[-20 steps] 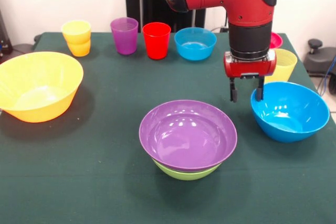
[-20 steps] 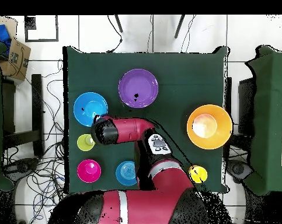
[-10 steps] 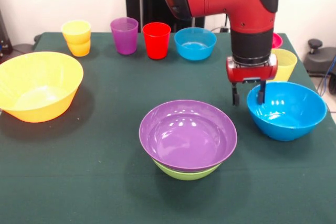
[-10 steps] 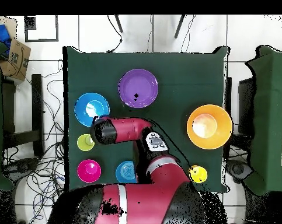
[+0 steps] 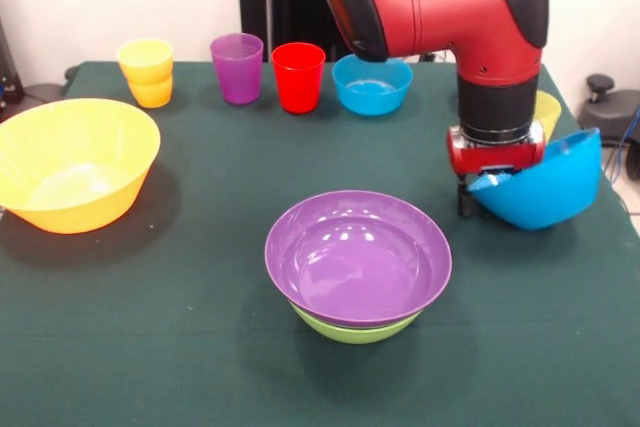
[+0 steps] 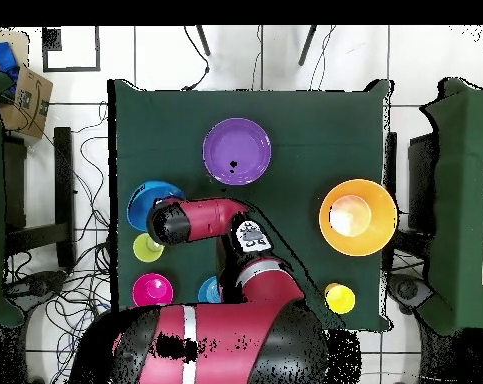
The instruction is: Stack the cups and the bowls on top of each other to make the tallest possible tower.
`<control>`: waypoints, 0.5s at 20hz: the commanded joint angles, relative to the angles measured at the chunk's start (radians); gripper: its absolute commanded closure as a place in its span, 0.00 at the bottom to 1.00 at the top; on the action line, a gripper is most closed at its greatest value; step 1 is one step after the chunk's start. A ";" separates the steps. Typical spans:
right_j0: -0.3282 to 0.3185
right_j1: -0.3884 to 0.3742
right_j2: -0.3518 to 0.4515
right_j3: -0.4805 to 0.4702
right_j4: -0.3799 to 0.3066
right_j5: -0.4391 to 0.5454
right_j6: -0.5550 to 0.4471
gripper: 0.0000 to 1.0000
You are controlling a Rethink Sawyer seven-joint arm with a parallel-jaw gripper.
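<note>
From across the counter [image 5: 200, 347], I see my gripper [image 5: 480, 197] with its fingers open and pressing down on the near rim of the large blue bowl [image 5: 540, 187]. Half a second ago that bowl sat flat on the green cloth; now it rests tilted, its far rim raised but its base still on the counter, so the lift has not begun. From above, the arm hides most of the blue bowl [image 6: 145, 197], leaving only a crescent in view.

The tower [image 5: 357, 267] stands in the middle of the counter and has not moved: a purple bowl [image 5: 357, 255] nested in a green bowl [image 5: 355, 330]. The wide yellow bowl [image 5: 70, 162] rests alone at the counter's left side. Along the far edge stand the orange-yellow cups [image 5: 147, 72], the purple cup [image 5: 237, 67], the red cup [image 5: 298, 76] and the small blue bowl [image 5: 371, 83].

I judge the next step is gripping the blue bowl to carry it over the purple one. Pressed down at one rim, it may tip over or slip.
</note>
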 commanded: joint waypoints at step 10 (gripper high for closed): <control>-0.007 0.093 0.092 -0.098 -0.043 -0.015 0.011 1.00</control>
